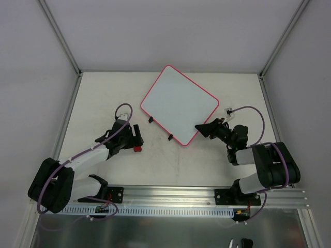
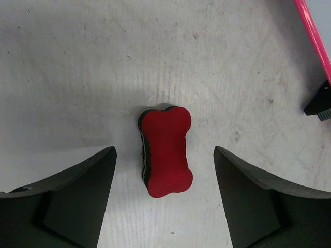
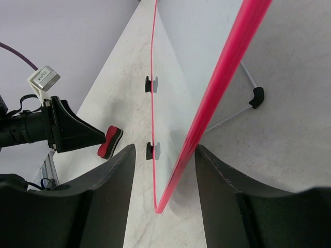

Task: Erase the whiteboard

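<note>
The left gripper (image 2: 164, 154) hangs released above the red bone-shaped eraser (image 2: 165, 142) on the table (image 1: 103, 93). The right gripper (image 3: 164, 150), jaws apart, straddles a corner of the whiteboard (image 1: 178, 103), which lies mid-table and looks clean. Best to lift both straight away, no nudging.

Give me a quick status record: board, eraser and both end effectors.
board: lies skewed at mid-table, no writing visible
clips: two, on the board's edge that faces the left arm
eraser: flat on the table near that clip edge, untouched
left end effector: open, one finger on each side of the eraser, clear of it
right end effector: open, straddling the board's rim at its near corner; contact cannot be told
</note>
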Motion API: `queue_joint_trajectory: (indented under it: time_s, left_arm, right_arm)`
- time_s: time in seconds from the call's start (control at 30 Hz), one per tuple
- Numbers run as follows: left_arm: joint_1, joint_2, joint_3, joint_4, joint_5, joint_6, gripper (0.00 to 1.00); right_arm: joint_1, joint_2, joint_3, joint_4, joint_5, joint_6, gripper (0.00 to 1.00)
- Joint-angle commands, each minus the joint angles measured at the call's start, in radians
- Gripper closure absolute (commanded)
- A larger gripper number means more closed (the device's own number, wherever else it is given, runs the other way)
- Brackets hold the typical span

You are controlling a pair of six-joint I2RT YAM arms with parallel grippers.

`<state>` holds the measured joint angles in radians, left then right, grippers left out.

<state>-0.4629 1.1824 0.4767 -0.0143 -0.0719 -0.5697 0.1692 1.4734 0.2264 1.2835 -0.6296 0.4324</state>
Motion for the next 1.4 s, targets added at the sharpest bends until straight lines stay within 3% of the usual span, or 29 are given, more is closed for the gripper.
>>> queue_joint_trajectory:
  time_s: [0.0, 0.37, 0.43, 0.5, 0.7, 0.73, 0.83, 0.97, 1.0, 1.1, 1.37]
  left_arm:
    - [0.006, -0.036, -0.012, -0.012, -0.017, -0.013, 0.23]
    - [0.004, -0.145, -0.021, -0.013, -0.016, 0.004, 0.15]
    - [0.006, -0.179, -0.020, -0.013, -0.008, 0.017, 0.12]
    - [0.006, -0.204, -0.018, -0.012, -0.008, 0.025, 0.01]
    - [0.006, -0.274, -0.020, -0.015, -0.017, 0.065, 0.01]
    - [0.004, -0.288, -0.020, -0.015, -0.020, 0.082, 0.01]
    - [0.006, -0.337, -0.015, -0.022, -0.017, 0.109, 0.01]
    - [0.004, -0.388, -0.009, -0.036, -0.009, 0.120, 0.01]
    - [0.004, -0.401, -0.009, -0.039, -0.011, 0.123, 0.01]
    - [0.004, -0.412, -0.010, -0.044, -0.022, 0.139, 0.01]
    - [0.006, -0.432, -0.013, -0.065, -0.055, 0.198, 0.01]
  right_arm:
    - [0.007, -0.031, 0.005, 0.244, -0.004, -0.032, 0.47]
    - [-0.065, -0.214, -0.130, 0.240, 0.082, -0.031, 0.16]
    - [-0.065, -0.249, -0.144, 0.240, 0.087, -0.026, 0.13]
    - [-0.071, -0.265, -0.162, 0.240, 0.096, -0.011, 0.11]
    - [-0.079, -0.341, -0.185, 0.209, 0.163, 0.091, 0.01]
    - [-0.080, -0.363, -0.176, 0.170, 0.147, 0.086, 0.01]
    - [-0.079, -0.523, -0.136, -0.158, 0.134, 0.022, 0.01]
    - [-0.077, -0.835, -0.084, -0.754, 0.259, -0.148, 0.01]
    - [-0.077, -0.945, -0.069, -0.832, 0.281, -0.205, 0.01]
    - [-0.077, -1.068, -0.039, -1.039, 0.347, -0.262, 0.01]
    - [-0.077, -1.171, -0.127, -1.104, 0.372, -0.250, 0.01]
